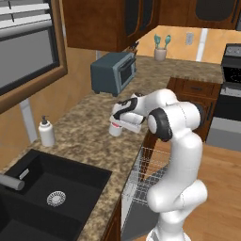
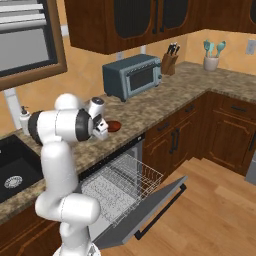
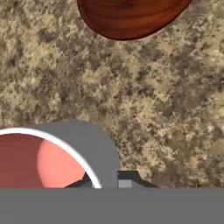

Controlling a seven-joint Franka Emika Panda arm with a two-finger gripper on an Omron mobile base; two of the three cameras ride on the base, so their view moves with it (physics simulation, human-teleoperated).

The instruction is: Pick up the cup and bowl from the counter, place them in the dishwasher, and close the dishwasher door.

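Gleaming speckled granite counter (image 1: 89, 132), wooden cabinets (image 2: 222, 132)

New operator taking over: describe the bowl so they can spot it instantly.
Find the blue-grey toaster oven on the granite counter. In front of it, above the open dishwasher, lies the bowl: shallow, glossy, dark reddish-brown, unlike the pale red-lined cup at the gripper.

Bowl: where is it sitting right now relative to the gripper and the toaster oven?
The bowl rests on the counter just beyond the gripper, between it and the toaster oven; the hand view shows it past the gripped cup.
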